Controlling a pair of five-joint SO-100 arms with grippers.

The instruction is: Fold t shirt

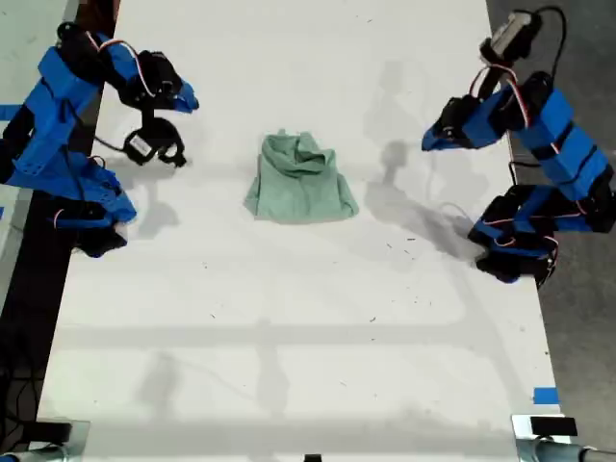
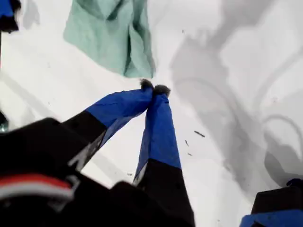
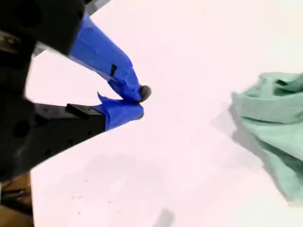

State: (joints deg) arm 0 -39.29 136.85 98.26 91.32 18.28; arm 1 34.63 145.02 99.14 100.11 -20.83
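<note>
Both our jaw pairs closed, empty. T shirt (image 1: pixel 300 181) lies between our first gripper (image 2: pixel 154 88) and second gripper (image 3: pixel 137 101), roughly equidistant.

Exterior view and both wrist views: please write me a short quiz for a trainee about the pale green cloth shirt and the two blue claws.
1. True or false: my first claw is gripping the wrinkled, pale mint-green cloth t shirt.
2. Choose one: my second claw is A) wide open, B) shut on nothing, C) shut on the t shirt.
3. Fill in the blank: in the exterior view, the t shirt lies on the white table ___ the two blue arms.

Key: 1 false, it is shut and short of the cloth; 2 B; 3 between.
</note>
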